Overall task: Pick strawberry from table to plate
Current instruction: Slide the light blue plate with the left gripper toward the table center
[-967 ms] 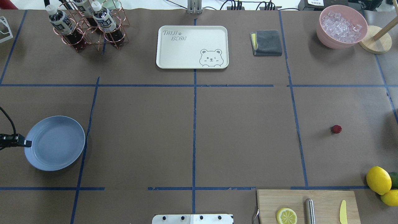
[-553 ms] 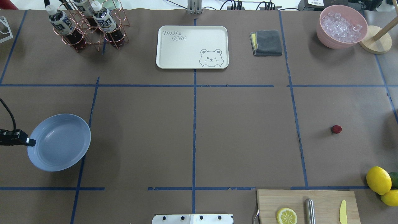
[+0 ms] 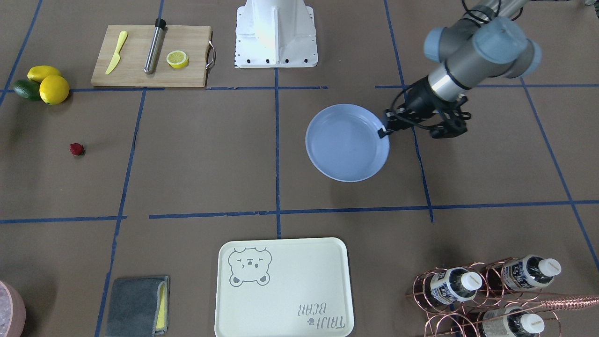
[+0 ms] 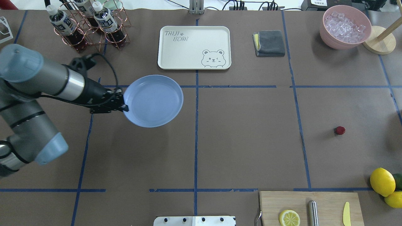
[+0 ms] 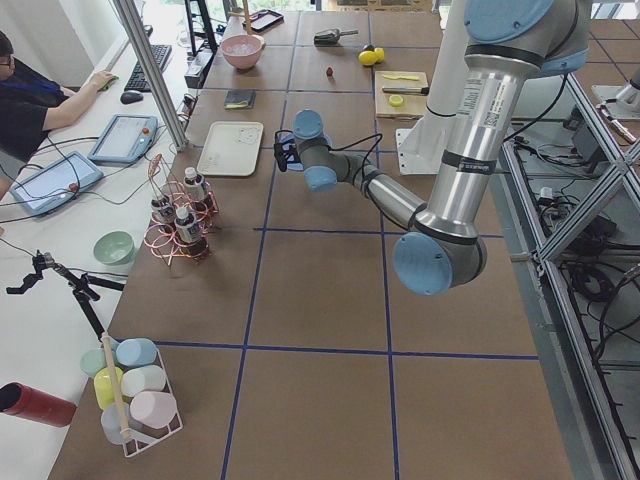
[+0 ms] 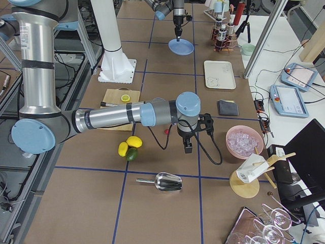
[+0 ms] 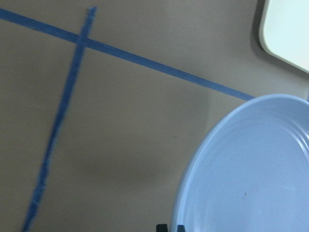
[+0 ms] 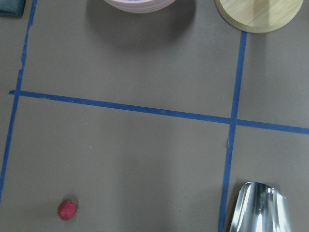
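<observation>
The strawberry (image 4: pixel 339 130), small and dark red, lies alone on the brown table (image 4: pixel 251 141) at the right; it also shows at the lower left of the right wrist view as the strawberry (image 8: pixel 67 210). My left gripper (image 4: pixel 125 107) is shut on the near-left rim of the light-blue plate (image 4: pixel 154 100) and holds it up, left of the centre tape line. The plate (image 3: pixel 346 142) has nothing in it. My right gripper (image 6: pixel 187 149) hangs over the table a little beside the strawberry (image 6: pixel 166 131). I cannot tell whether that gripper is open or shut.
A bear-print tray (image 4: pixel 194 47) lies just beyond the plate, and a bottle rack (image 4: pixel 88 25) stands at the far left. Far right are a grey cloth (image 4: pixel 269 43) and a pink ice bowl (image 4: pixel 344 26). Lemons (image 4: pixel 383 182), a cutting board (image 4: pixel 311 208) and a metal scoop (image 8: pixel 260 208) lie near the strawberry.
My left arm has carried the plate from the table's left edge to the right and farther from the robot, near the centre line. The strawberry has not moved.
</observation>
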You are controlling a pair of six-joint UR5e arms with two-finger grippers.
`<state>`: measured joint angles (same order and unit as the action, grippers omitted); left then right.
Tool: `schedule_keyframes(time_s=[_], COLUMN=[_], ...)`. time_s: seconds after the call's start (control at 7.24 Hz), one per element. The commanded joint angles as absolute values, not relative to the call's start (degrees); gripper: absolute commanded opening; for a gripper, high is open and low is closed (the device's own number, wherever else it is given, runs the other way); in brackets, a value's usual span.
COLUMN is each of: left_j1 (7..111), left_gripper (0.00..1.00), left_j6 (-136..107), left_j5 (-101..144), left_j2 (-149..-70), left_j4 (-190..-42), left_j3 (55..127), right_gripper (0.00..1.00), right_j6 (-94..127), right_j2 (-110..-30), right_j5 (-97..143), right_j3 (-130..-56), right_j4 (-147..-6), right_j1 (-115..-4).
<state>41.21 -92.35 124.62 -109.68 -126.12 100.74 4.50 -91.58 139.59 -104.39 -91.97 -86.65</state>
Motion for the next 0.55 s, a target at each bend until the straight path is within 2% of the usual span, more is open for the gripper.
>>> schedule_keyframes(time_s=[0.0,0.41], left_j1=[32.82,25.77], left_gripper=[0.00,0.00], left_j6=[-98.96,-99.14], left_j5=[115.17,107.51], left_j2=[-115.83,-118.29], left_j4=[-124.98,-124.98], left_j3=[98.18,94.59], right_gripper=[1.00,1.00], right_j6=[14.29,21.86], right_j2=[-91.49,-91.49], right_j5=[139.57,139.48], right_j3=[-108.35,-111.36], right_j4=[-91.93,-89.76], right_j1=[-83.16,-80.69])
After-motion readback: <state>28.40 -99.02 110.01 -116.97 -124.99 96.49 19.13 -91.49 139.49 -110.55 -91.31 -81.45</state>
